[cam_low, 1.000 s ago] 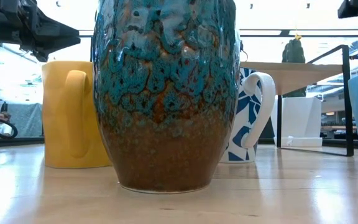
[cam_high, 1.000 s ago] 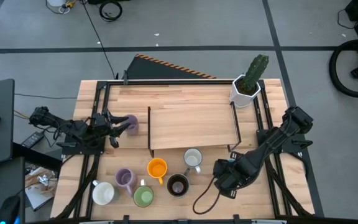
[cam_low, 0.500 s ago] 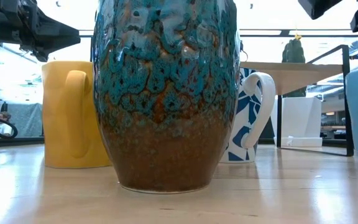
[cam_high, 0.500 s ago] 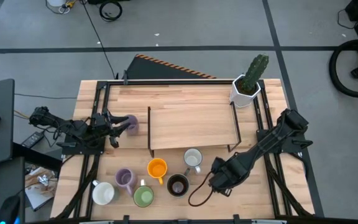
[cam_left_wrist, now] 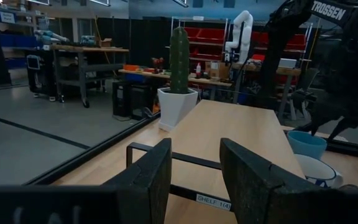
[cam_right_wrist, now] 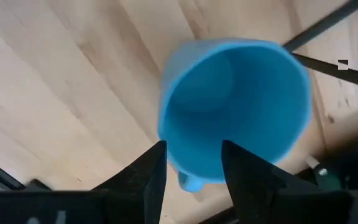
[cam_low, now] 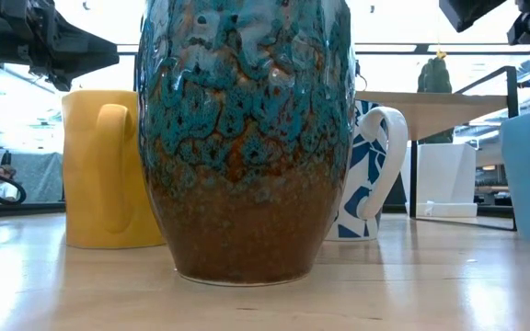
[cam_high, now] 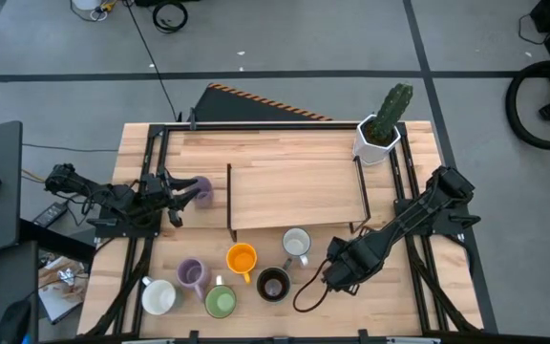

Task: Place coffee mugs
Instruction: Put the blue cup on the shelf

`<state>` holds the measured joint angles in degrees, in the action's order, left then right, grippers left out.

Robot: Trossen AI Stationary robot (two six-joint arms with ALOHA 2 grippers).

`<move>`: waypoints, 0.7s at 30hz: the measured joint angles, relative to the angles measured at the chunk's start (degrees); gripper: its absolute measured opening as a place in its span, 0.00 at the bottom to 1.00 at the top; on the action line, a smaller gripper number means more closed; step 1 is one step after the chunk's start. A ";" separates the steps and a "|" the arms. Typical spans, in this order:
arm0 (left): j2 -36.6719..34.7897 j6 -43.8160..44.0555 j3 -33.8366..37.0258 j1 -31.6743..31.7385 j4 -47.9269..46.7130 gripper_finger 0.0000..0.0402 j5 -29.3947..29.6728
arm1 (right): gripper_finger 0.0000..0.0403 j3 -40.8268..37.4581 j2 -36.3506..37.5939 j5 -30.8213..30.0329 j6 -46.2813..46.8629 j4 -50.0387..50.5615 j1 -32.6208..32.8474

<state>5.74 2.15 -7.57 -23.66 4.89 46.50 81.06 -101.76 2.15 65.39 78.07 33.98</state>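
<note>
Your right gripper [cam_right_wrist: 191,168] hovers over the empty sky-blue ceramic mug [cam_right_wrist: 235,106] on the wooden counter [cam_high: 294,143], jaws released astride its rim; your left gripper [cam_high: 181,194] jaws are raised empty near the lavender mug [cam_high: 200,188] beside the shelf

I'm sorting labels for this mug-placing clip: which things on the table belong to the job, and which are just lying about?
Job:
two lavender ceramic mugs
orange mug
blue mug
green mug
plain white mug
white blue-patterned mug
dark brown glazed mug

Lying about:
white hexagonal pot with green cactus
black looped cable
</note>
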 joint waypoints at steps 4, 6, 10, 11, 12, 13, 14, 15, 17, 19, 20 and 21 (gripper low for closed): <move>0.00 0.01 0.00 0.00 -0.01 0.35 0.00 | 0.40 1.85 1.09 -1.68 0.43 1.42 -0.04; 0.00 0.02 0.00 0.00 -0.02 0.35 0.00 | 0.40 2.69 1.12 -3.28 0.58 0.82 -0.01; 0.00 0.15 0.00 0.00 -0.04 0.35 -0.02 | 0.40 2.84 0.73 -4.83 0.71 -3.54 0.00; 0.00 0.15 0.00 0.00 -0.04 0.35 0.00 | 0.40 2.44 0.61 -5.06 1.07 -4.08 0.00; 0.00 0.15 0.00 0.00 -0.05 0.35 -0.02 | 0.40 1.77 0.58 -5.11 1.84 -4.23 0.00; 0.00 0.15 0.00 0.00 -0.07 0.35 -0.02 | 0.40 0.88 0.59 -5.08 2.73 -4.30 0.00; 0.00 0.15 0.00 0.00 -0.07 0.35 -0.02 | 0.40 0.11 0.60 -5.01 3.66 -4.26 0.00; 0.00 0.15 0.00 0.00 -0.09 0.35 -0.02 | 0.40 -0.48 0.56 -4.68 4.24 -4.21 -0.04; 0.00 0.15 0.00 0.00 -0.11 0.35 -0.02 | 0.40 -1.53 0.59 -3.70 4.73 -5.10 -0.04; 0.00 0.16 0.00 0.00 -0.16 0.35 -0.02 | 0.40 -2.70 0.60 -2.77 4.77 -8.02 -0.05; 0.00 0.15 0.00 0.00 -0.13 0.35 -0.02 | 0.40 -3.27 0.60 -2.43 4.76 -9.23 -0.14; 0.00 0.17 0.00 0.00 -0.13 0.35 -0.02 | 0.40 -3.82 0.60 -2.24 4.76 -9.82 -0.21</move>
<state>5.74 2.33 -7.57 -23.66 4.75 46.48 77.24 -101.16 -0.09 70.15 68.25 33.77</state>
